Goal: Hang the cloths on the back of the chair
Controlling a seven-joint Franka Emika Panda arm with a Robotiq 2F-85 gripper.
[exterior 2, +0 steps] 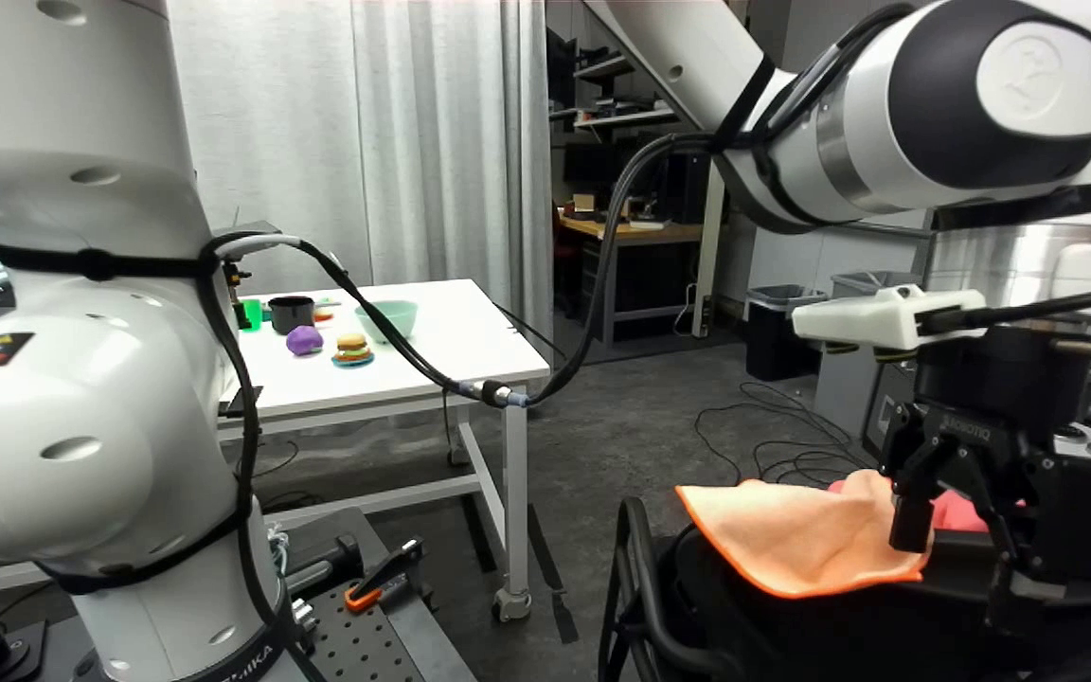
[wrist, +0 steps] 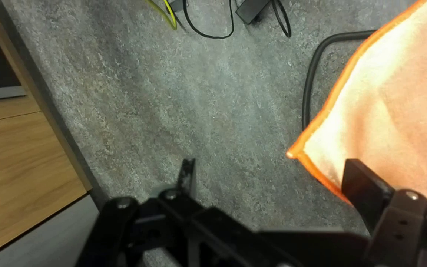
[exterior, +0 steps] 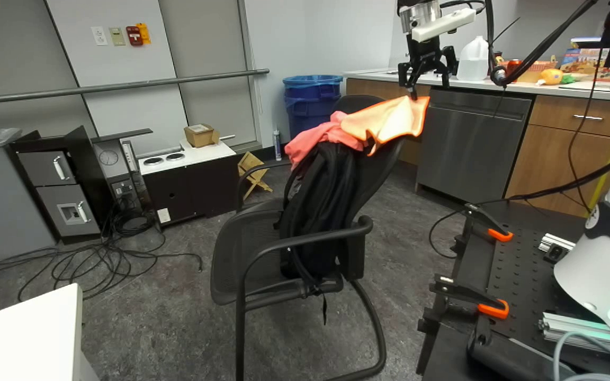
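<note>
The black chair (exterior: 241, 248) stands in the middle of an exterior view, with a black bag-like item (exterior: 326, 206) on its backrest. A pink cloth (exterior: 326, 135) lies bunched over the top of the backrest. A light orange cloth with a bright orange hem (exterior: 389, 119) lies beside and partly over it. Both cloths, orange (exterior 2: 801, 535) and pink (exterior 2: 957, 511), show in both exterior views. My gripper (exterior: 429, 89) is open above the chair back. In the wrist view its fingers (wrist: 271, 163) are wide apart; the right one overlaps the orange cloth (wrist: 402, 104), and contact cannot be told.
A counter with a dishwasher (exterior: 474, 143) stands behind the chair. The robot's base table with orange-tipped clamps (exterior: 495, 309) is at the right. A white table (exterior 2: 451, 350) holds toys and a bowl. Cables (exterior: 114, 254) lie on the floor.
</note>
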